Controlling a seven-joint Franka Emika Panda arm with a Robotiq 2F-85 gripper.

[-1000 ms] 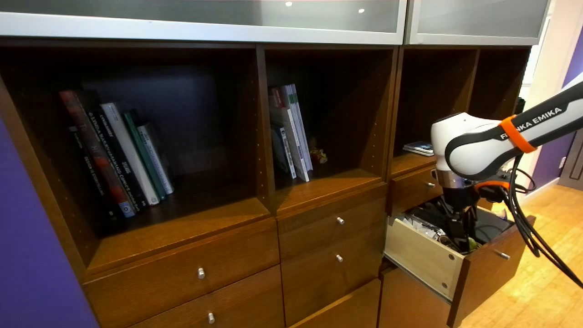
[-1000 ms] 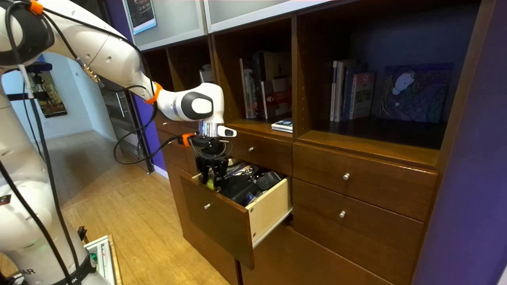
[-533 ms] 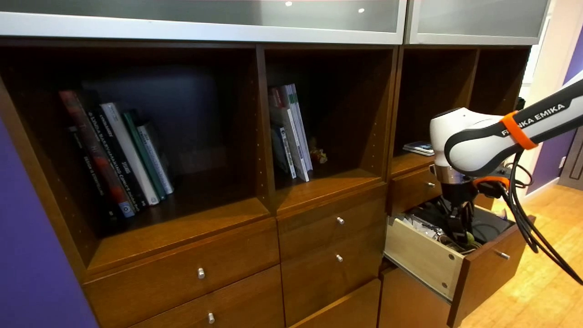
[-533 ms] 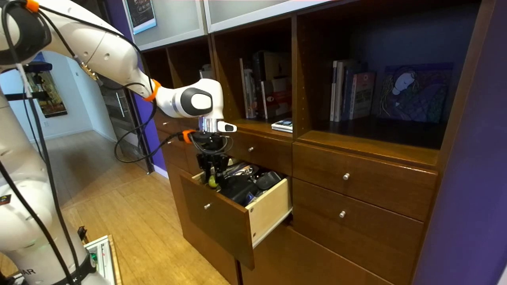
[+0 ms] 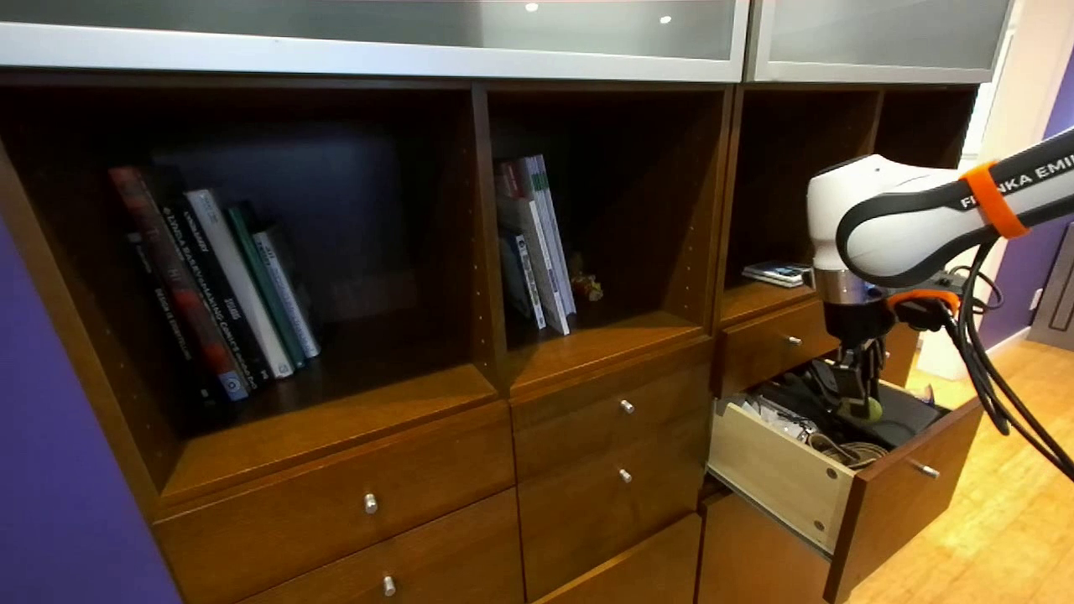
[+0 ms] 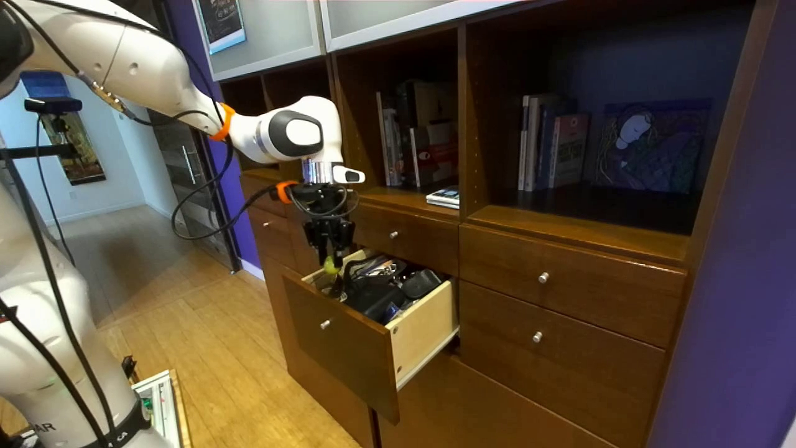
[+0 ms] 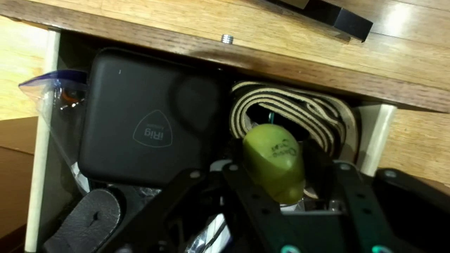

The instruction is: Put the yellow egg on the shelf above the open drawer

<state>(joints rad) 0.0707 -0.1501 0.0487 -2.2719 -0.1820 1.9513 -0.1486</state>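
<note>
My gripper (image 5: pixel 859 399) is shut on the yellow egg (image 5: pixel 873 410) and holds it just above the contents of the open drawer (image 5: pixel 910 495). In an exterior view my gripper (image 6: pixel 332 254) points down with the egg (image 6: pixel 330 266) at its fingertips. In the wrist view the egg (image 7: pixel 276 158) sits tilted between the dark fingers, with writing on it. The open drawer (image 6: pixel 342 342) has a brown front and pale sides. The shelf (image 5: pixel 742 305) is the brown cubby above it; its floor board (image 6: pixel 398 198) is up and to one side of my gripper.
A closed drawer (image 6: pixel 413 242) lies between shelf and open drawer. A flat stack (image 6: pixel 443 196) and upright books (image 6: pixel 392 146) stand on the shelf. The drawer holds a black iRig case (image 7: pixel 151 123), a rolled belt (image 7: pixel 299 109) and a dark pouch (image 7: pixel 88 218).
My gripper has risen a little with the egg in it. The egg has come up from among the drawer's contents, and the belt below is now uncovered.
</note>
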